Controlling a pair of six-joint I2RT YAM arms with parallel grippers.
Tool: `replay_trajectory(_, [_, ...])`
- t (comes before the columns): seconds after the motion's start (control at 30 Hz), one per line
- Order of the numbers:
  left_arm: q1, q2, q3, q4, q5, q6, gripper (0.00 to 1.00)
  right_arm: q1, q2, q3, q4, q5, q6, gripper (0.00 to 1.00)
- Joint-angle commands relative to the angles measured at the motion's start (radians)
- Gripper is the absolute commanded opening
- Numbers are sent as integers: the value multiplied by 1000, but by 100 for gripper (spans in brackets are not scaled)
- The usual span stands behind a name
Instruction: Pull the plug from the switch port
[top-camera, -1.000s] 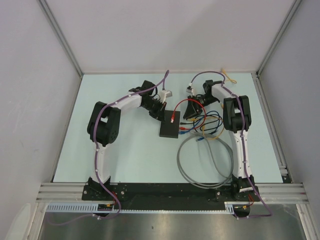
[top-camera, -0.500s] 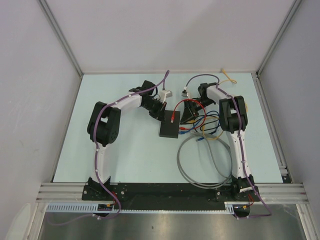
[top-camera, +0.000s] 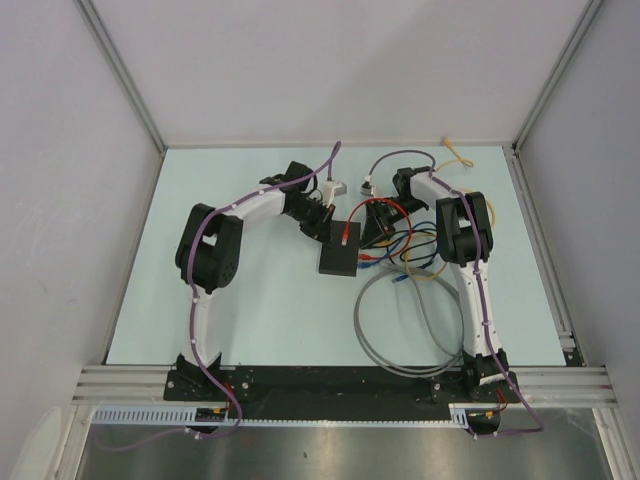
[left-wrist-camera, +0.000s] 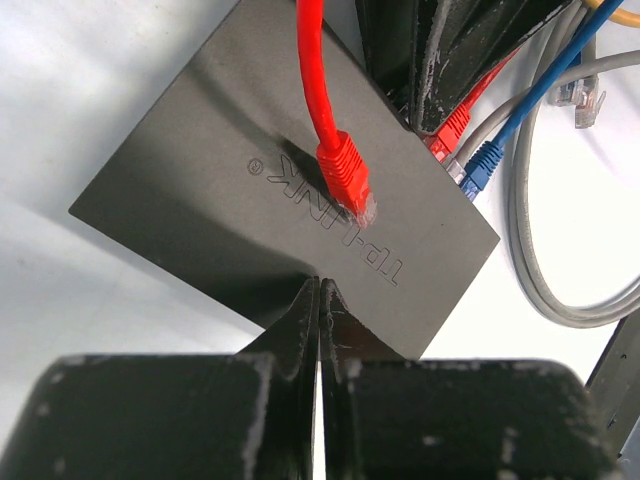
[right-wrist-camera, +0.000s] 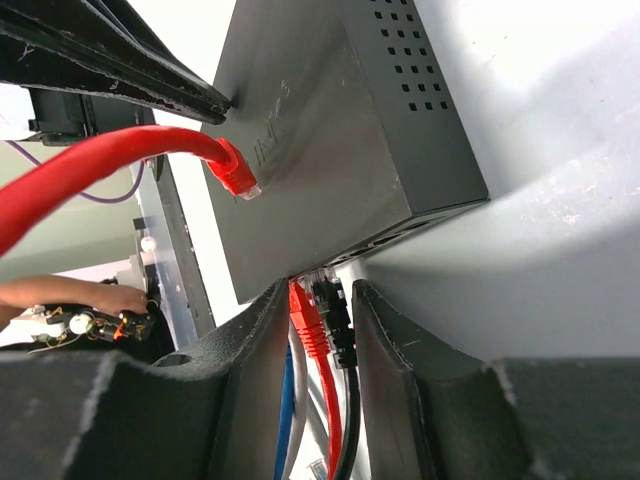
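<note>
My R pincer (right-wrist-camera: 318, 300) straddles the red plug (right-wrist-camera: 305, 322) & black plug (right-wrist-camera: 333, 318) in the switch (right-wrist-camera: 330, 140) ports; can't tell if it's pinching them. L pincer (left-wrist-camera: 320, 290), fingers together, has its tip on the switch's opposite edge. The switch lies mid-table (top-camera: 260, 310), w/ a grey cable (top-camera: 400, 345) looped beside it.

On my overhead feed the pale table (top-camera: 250, 300) fills the middle of the frame. It is boxed in by white walls (top-camera: 330, 70) at the top and sides, with an aluminium rail (top-camera: 340, 382) across the bottom. A grey cable (top-camera: 359, 322) lies in a wide loop right of centre, and a short yellow cable (top-camera: 457, 152) curls near the table's upper right corner. In the upper right of my left wrist feed, a blue cable (left-wrist-camera: 540, 100) crosses the grey one.
</note>
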Motion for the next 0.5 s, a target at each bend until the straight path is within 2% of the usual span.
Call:
replay_trajectory(0.0, [-14, 33, -22, -30, -94, 52, 0, 13, 51, 12, 28, 89, -12, 36])
replay_trajectory(0.47, [-16, 41, -19, -27, -97, 52, 0, 17, 75, 24, 48, 115, 36, 29])
